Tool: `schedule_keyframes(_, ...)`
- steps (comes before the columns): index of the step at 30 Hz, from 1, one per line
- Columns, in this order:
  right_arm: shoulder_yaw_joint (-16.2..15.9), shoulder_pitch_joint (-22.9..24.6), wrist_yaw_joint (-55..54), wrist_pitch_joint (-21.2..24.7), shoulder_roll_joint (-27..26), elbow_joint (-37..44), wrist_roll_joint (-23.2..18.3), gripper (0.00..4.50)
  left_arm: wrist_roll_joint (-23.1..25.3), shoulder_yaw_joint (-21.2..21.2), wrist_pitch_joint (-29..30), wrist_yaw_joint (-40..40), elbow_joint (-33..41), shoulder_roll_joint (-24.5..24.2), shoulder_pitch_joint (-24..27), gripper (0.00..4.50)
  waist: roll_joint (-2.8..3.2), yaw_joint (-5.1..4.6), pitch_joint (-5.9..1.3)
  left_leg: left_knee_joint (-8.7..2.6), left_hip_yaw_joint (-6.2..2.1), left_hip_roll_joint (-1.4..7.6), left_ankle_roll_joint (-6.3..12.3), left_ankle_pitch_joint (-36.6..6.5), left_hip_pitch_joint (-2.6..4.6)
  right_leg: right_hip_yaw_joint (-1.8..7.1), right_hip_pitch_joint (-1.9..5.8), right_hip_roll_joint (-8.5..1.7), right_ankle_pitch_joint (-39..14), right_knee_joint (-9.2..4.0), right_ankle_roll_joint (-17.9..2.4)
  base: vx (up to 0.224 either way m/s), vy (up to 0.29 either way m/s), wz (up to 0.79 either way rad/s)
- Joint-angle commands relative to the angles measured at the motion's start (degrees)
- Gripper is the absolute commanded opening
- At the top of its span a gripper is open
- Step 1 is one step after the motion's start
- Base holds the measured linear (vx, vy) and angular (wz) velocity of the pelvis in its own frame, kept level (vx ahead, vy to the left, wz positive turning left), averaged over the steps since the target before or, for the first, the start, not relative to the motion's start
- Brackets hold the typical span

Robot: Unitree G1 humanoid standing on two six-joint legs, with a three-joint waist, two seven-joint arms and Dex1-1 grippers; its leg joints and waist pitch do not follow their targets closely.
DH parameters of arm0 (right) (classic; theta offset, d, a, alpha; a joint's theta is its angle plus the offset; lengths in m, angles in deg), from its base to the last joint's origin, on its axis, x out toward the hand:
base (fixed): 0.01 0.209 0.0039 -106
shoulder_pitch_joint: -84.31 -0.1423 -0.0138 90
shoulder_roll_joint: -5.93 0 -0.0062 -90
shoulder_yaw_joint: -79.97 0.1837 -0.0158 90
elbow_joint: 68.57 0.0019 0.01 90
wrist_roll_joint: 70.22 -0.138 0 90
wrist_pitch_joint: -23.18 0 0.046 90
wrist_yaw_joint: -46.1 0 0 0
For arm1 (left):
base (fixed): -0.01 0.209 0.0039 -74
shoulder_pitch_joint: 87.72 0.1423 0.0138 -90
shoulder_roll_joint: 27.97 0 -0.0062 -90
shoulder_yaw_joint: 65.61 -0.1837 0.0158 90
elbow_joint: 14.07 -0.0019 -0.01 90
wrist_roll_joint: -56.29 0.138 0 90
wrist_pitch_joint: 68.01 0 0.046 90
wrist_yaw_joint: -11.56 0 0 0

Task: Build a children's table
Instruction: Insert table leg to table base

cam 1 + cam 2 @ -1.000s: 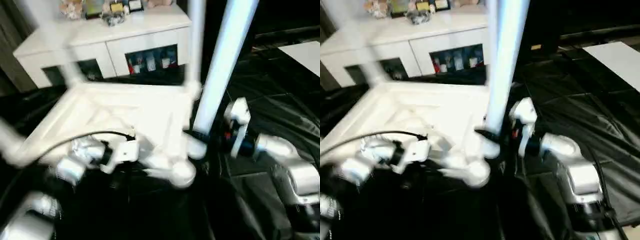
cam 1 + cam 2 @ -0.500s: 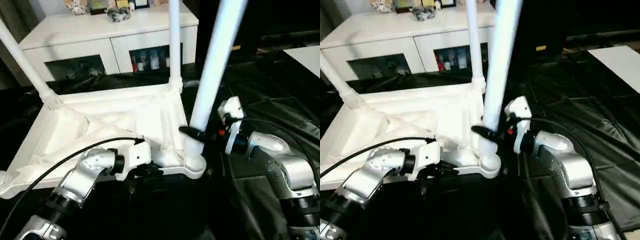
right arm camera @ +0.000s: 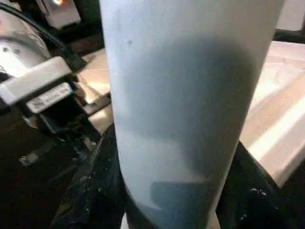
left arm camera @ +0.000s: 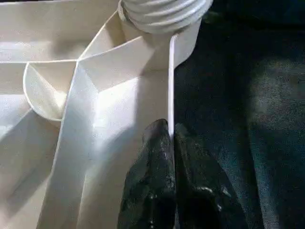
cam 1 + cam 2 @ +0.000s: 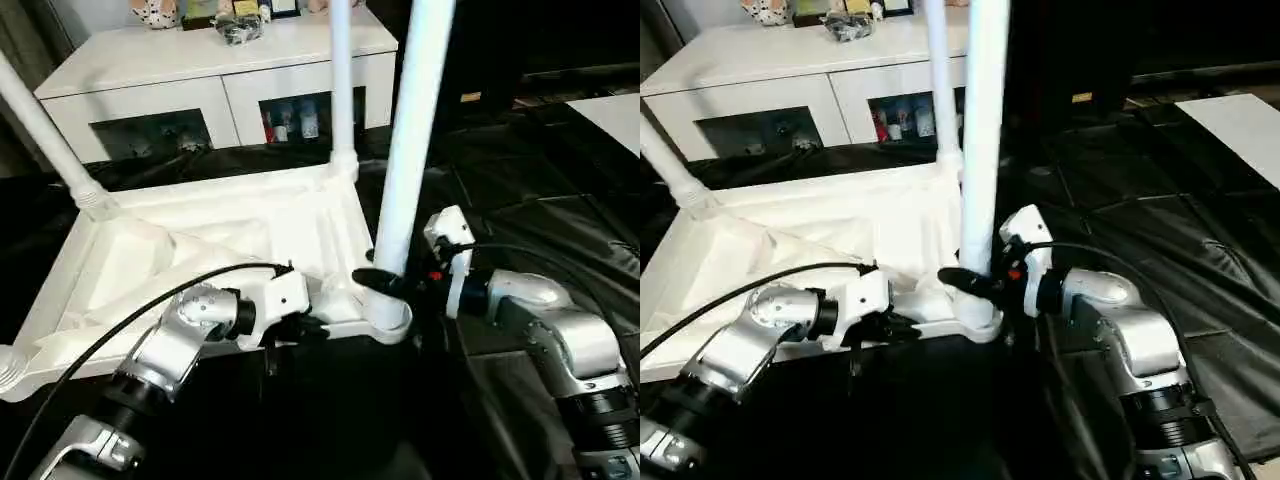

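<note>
Upside down on black sheeting [image 5: 560, 190] — children's table [image 5: 200, 240], ribbed underside up, just in front of a white cabinet [image 5: 200, 80] with glass doors.

Three legs upright in corner sockets: far left leg [image 5: 40, 125], far middle leg [image 5: 340, 80], and near leg [image 5: 410, 150] at the corner closest to the right arm. Fourth corner socket [image 5: 8, 368] at the near left, cut by the frame edge.

Left gripper [image 4: 170, 138] low at the near rim [image 4: 170, 86] of the tabletop, black fingers [image 4: 155, 162] pressed together on the thin rim wall, one on each side. Threaded base of the near leg [image 4: 162, 12] just beyond, seated in its socket.

Right gripper [image 5: 385, 285] at the foot of the near leg, just above the socket — black fingers [image 3: 95, 181] wrapped either side of the round shaft [image 3: 186, 105], clamped on it. Left gripper's housing close beside, on the far side of the leg in the right wrist view.

Small clutter [image 5: 235, 20] on top of the cabinet.
</note>
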Motion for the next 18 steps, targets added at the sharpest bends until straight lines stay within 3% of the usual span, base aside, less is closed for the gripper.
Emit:
schedule_keyframes(1, -0.5, -0.5, 0.1, -0.6, 0.1, -1.3, 1.0, 1.86, 0.8, 0.4, 1.1, 0.3, -1.1, -1.4, 0.1, 0.0, -1.25, 0.61, -3.3, -4.43, -1.26, 3.59, 4.37, -4.5, 0.0, 1.89, 2.72, -4.49, -2.6, -4.23, -16.0, 0.0, 0.0, 0.0)
schedule_keyframes(11, -0.3, -0.9, -0.6, -3.3, -1.2, -5.8, 2.1, 1.86, 0.0, 0.3, 1.4, -0.4, -0.2, -2.2, 0.6, 0.0, -1.56, 0.49, -3.15, -4.65, -1.22, 3.71, 3.77, -5.8, 0.01, 1.89, 2.65, -4.44, -3.8, -4.25, -16.4, 0.0, 0.0, 0.0)
schedule_keyframes(15, 2.6, -0.7, -1.2, -4.5, -3.5, -8.2, -0.3, 1.86, -0.4, 0.6, 1.8, -0.5, 0.5, -2.5, 1.0, 0.0, -1.66, 0.32, -3.16, -4.73, -1.24, 3.74, 3.34, -6.4, 0.04, 1.91, 2.69, -4.44, -3.4, -4.24, -16.7, 0.0, 0.0, 0.0)
schedule_keyframes(18, 5.7, 0.8, -2.2, -5.3, -5.2, -9.0, -3.0, 1.86, -0.9, 1.4, 2.0, 0.2, 0.8, -2.4, 1.2, 0.0, -1.32, 0.33, -3.24, -4.63, -1.19, 3.77, 3.64, -5.5, 0.11, 1.96, 2.68, -4.52, -1.7, -4.14, -17.1, 0.0, 0.0, 0.0)
